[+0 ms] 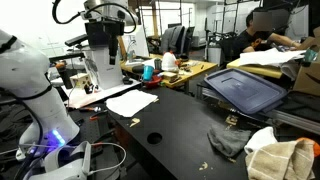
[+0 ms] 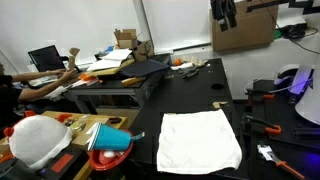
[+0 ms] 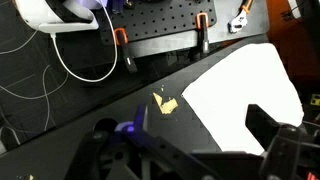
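In the wrist view a white cable point(image 3: 62, 62) loops at 10 o'clock. Small yellow scraps point(image 3: 163, 102) lie at centre on the black table point(image 3: 90, 95). The white cloth point(image 3: 245, 85) spreads at 3 o'clock. The gripper point(image 3: 182, 125) hangs above, jaws released wide, grasping nothing.

The tool point(image 2: 225, 14) hangs high above the desk point(image 2: 190, 95), open air under it. The middle of the desk is bare; only a flat white cloth point(image 2: 200, 140) lies near, a dark tray point(image 2: 140, 68) stands far left, clamps point(image 3: 121, 40) line one edge.
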Controlling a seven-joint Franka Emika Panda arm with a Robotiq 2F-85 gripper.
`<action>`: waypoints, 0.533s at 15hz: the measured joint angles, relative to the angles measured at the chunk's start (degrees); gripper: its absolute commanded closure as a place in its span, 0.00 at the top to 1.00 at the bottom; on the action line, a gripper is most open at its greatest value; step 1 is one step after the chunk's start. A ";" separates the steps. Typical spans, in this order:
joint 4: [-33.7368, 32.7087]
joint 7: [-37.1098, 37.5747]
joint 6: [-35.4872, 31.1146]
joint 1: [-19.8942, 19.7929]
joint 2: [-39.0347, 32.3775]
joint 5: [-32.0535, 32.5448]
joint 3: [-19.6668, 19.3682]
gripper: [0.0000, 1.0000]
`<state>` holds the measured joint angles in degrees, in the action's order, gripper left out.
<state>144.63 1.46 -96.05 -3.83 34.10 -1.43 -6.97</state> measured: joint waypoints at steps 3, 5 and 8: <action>0.00 0.00 -0.01 0.00 0.00 0.00 0.00 1.00; 0.00 0.00 -0.01 0.00 0.00 0.00 0.00 1.00; -0.01 0.06 -0.03 -0.12 -1.24 0.05 0.54 1.00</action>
<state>144.62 1.53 -96.08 -3.95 32.86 -1.38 -6.43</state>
